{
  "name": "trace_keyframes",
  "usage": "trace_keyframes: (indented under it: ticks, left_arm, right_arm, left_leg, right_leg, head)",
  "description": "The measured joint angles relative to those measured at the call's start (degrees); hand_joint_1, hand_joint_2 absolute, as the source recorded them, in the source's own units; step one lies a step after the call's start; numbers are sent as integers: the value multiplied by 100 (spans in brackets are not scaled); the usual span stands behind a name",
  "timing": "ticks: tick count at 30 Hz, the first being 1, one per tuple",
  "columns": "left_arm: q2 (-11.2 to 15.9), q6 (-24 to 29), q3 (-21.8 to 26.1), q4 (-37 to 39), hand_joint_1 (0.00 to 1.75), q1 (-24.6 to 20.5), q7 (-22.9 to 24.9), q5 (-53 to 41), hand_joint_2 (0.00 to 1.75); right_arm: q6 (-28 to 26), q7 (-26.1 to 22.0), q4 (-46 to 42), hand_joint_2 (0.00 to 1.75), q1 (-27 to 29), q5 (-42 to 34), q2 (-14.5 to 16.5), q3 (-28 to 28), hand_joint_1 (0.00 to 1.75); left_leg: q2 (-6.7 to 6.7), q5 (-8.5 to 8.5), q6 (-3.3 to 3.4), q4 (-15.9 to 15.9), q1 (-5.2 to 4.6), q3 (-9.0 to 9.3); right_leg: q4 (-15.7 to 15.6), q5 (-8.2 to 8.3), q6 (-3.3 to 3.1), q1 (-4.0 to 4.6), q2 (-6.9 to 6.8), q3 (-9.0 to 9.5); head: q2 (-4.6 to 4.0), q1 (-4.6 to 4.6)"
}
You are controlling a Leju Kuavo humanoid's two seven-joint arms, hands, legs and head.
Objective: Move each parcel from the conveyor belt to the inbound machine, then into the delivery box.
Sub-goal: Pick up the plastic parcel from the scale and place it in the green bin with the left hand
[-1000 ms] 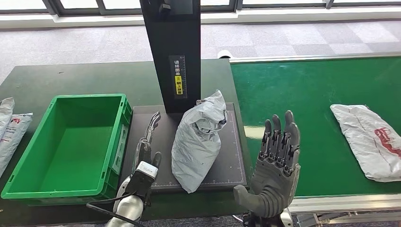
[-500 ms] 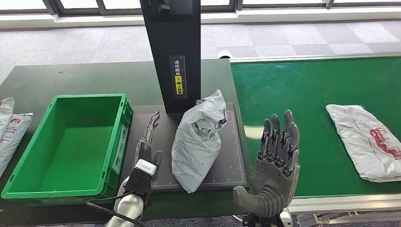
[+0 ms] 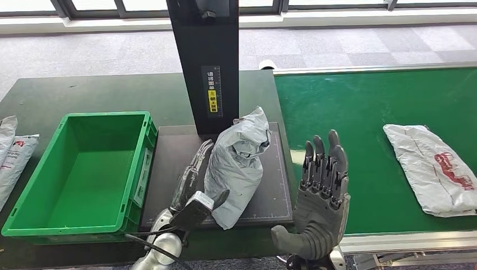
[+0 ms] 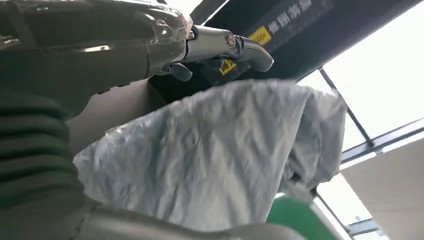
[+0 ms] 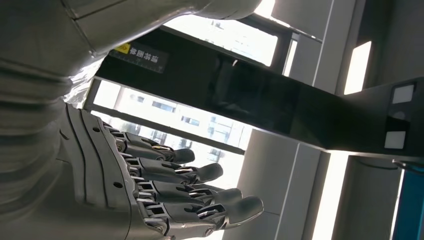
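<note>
The left hand (image 3: 194,183) lies with fingers extended, unclenched, along the side of the crumpled grey plastic parcel (image 3: 236,166), grasping nothing. The right hand (image 3: 322,197) stands spread and empty beside it. The parcel rests on the matte black scanner platform (image 3: 169,163) below the black upright column (image 3: 205,62). A green plastic crate (image 3: 84,174) sits just beside; a flat white mailer (image 3: 433,169) lies on the green conveyor belt (image 3: 360,107).
</note>
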Motion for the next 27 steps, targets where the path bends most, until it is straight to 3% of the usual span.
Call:
trace_keyframes:
  ticks: [5,9,14,17,20,22,24,26,27]
  left_arm:
    - [-114,125,-322,625,0,-427,508,-1045,175]
    - [-270,-128,-624,1169,0,-731,627,-1411,175]
    - [-488,-950,-1062,1832,0,-1069,748,-1441,175]
    - [-552,-824,-1602,2251,0,-1348,1360,-1051,175]
    - [-584,-498,-2131,2576,0,-1605,1511,-434,175]
    - [-589,-428,-2351,2709,0,-1714,1511,-326,87]
    - [-593,-379,-2503,2798,0,-1787,1490,-269,87]
    - [-597,-257,-2617,2862,0,-1835,1426,-159,175]
    - [-598,-151,-2663,2886,0,-1850,1398,-106,175]
  right_arm:
    - [142,0,0,175,-60,37,-8,11,0]
    - [289,3,0,175,-115,23,-8,11,0]
    - [504,15,17,175,-274,-168,-7,11,0]
    - [714,15,44,175,-418,-251,19,11,0]
    - [800,15,65,175,-501,-243,69,11,0]
    - [825,15,68,175,-516,-243,85,11,0]
    - [832,15,68,175,-519,-240,93,11,0]
    - [835,15,68,175,-517,-220,102,11,0]
    - [836,15,68,175,-513,-198,107,11,0]
  left_leg:
    - [-1,5,1,1,-2,0]
    - [-1,5,1,2,-3,0]
    - [-1,5,1,2,-4,-1]
    - [-1,5,1,2,-4,0]
    - [-1,7,1,2,-3,0]
    - [-1,9,2,2,-3,0]
    - [-1,9,1,1,-3,0]
    - [-1,9,1,1,-3,-1]
    - [-1,9,1,2,-3,-1]
  right_leg:
    - [0,5,3,-2,-1,2]
    - [0,8,3,-2,-1,2]
    - [-1,8,4,-3,-1,2]
    - [0,10,4,-3,0,2]
    - [1,10,4,-2,-1,2]
    - [2,10,3,-2,-2,2]
    - [3,10,3,-2,-2,2]
    - [3,10,3,-2,-2,1]
    - [3,10,3,-3,-2,1]
  head:
    - [0,0]
    - [0,1]
    - [0,1]
    - [0,0]
    - [0,0]
    - [0,0]
    - [0,1]
    - [0,2]
    - [0,2]
